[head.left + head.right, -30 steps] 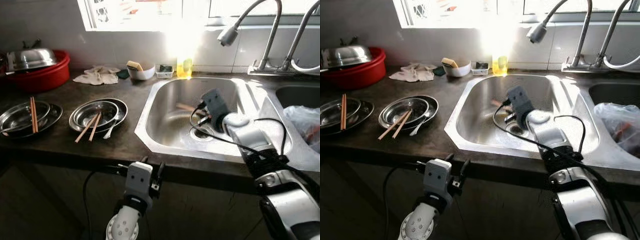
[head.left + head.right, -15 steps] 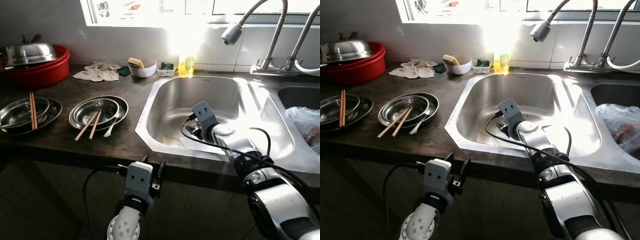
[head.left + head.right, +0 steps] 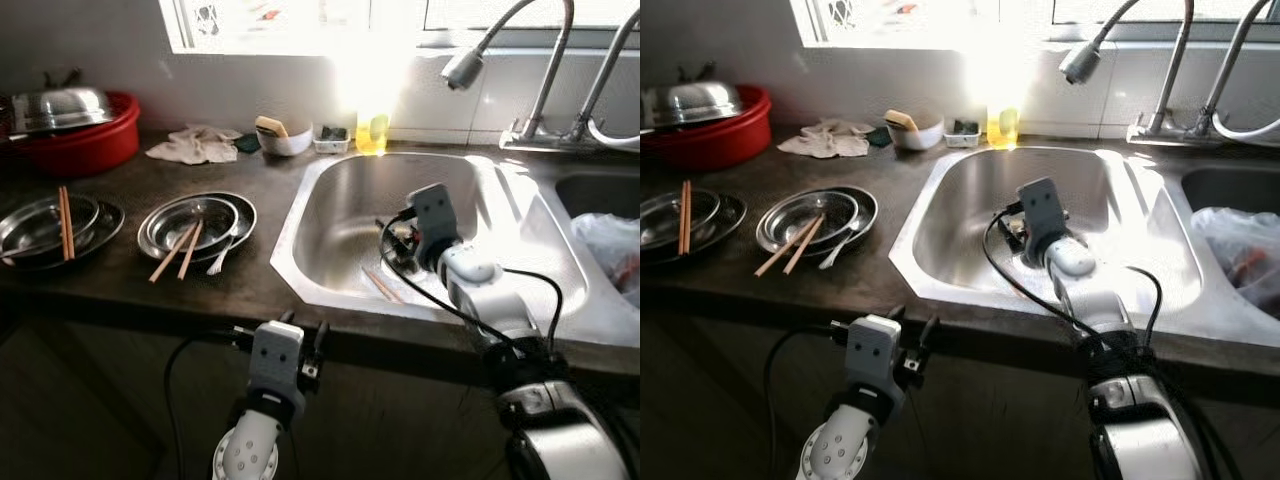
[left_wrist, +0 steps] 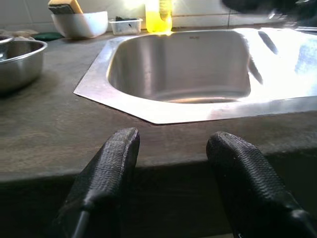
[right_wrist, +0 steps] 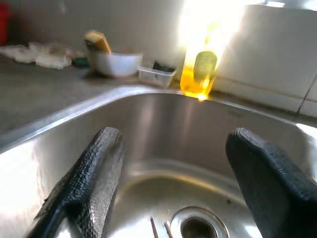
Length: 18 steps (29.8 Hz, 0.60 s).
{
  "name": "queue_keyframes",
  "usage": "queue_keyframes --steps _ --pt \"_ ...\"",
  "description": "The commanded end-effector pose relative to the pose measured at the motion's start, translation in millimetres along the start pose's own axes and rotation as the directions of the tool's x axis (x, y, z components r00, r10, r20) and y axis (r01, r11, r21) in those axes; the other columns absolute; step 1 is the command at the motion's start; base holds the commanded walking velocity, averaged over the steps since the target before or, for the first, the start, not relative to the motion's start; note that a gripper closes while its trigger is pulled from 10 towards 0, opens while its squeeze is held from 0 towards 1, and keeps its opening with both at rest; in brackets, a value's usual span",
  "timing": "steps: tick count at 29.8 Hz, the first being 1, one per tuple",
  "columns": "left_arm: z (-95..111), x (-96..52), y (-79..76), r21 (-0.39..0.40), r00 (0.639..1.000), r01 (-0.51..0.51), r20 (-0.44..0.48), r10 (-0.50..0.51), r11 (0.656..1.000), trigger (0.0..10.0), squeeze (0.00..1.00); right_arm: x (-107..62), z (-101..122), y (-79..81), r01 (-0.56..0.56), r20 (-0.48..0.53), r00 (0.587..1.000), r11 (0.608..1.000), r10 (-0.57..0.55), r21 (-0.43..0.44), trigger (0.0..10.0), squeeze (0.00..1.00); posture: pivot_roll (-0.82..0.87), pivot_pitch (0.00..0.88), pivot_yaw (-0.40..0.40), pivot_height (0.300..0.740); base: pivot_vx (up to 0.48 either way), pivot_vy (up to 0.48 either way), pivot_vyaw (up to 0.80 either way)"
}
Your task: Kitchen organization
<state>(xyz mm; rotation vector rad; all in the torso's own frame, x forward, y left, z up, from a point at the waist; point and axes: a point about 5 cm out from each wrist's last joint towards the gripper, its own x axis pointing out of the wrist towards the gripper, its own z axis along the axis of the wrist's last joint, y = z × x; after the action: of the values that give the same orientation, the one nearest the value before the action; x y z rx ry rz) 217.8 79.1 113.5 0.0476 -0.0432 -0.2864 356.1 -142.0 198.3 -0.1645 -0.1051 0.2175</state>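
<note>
The robot's right gripper [image 5: 168, 193] hung inside the steel sink [image 3: 330, 215], its two black fingers [image 5: 91, 173] spread wide with nothing between them, aimed toward the sink's far wall from above the basin floor. A pair of wooden chopsticks [image 3: 382, 286] lay loose on the sink bottom near the front wall, just beside the gripper, a placing that suggested the sink was serving as the collection point for dirty utensils. The left gripper [image 4: 171, 163] waited low before the near edge of the dark countertop [image 3: 130, 270], fingers apart and empty, apparently kept out of the way while the other arm worked. To the left on the counter, more chopsticks [image 3: 178, 252] and a fork [image 3: 222, 257] rested across a stack of metal plates [image 3: 197, 226], and another pair [image 3: 65, 222] lay over a second stack [image 3: 50, 232] farther left, seemingly awaiting the same trip. A red basin [image 3: 85, 148] with a steel lid, a cloth [image 3: 195, 148], a white bowl [image 3: 283, 140] and a yellow soap bottle [image 3: 370, 132] lined the far wall beneath the bright window.
</note>
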Motion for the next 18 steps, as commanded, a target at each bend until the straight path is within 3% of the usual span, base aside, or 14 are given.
queue_keyframes --steps 1,2,6,13,18 --pt "-2 0.0 2.4 0.002 1.000 0.003 -0.013 -0.003 1.000 10.0 0.00 -12.8 13 -3.8 0.083 0.090 0.992 0.995 -0.088 0.060 10.0 0.00 0.04 0.011 -0.011 0.740 0.000 0.000 0.00" --pt "-2 0.0 2.4 0.002 1.000 0.003 -0.013 -0.003 1.000 10.0 0.00 -12.8 13 -3.8 0.083 0.090 0.992 0.995 -0.088 0.060 10.0 0.00 0.04 0.011 -0.011 0.740 0.000 0.000 0.00" --pt "-2 -0.9 4.0 0.002 1.000 0.000 -0.015 0.000 1.000 10.0 0.00 -40.3 15 5.7 0.149 0.117 0.979 0.980 -0.165 0.135 10.0 0.00 0.03 0.010 -0.004 0.740 0.000 0.000 0.00" --pt "-1 -2.3 5.1 0.002 1.000 0.001 -0.007 -0.001 1.000 10.0 0.00 -80.8 7 20.7 0.101 0.187 0.976 0.992 -0.114 0.078 10.0 0.00 0.02 0.005 0.006 0.740 0.000 0.000 0.00" --pt "1 -5.1 8.2 0.007 1.000 -0.012 0.004 0.012 1.000 10.0 0.00 -100.5 -4 25.7 0.095 0.137 0.985 0.992 -0.105 0.077 10.0 0.00 0.02 0.003 0.009 0.740 0.000 0.000 0.00"
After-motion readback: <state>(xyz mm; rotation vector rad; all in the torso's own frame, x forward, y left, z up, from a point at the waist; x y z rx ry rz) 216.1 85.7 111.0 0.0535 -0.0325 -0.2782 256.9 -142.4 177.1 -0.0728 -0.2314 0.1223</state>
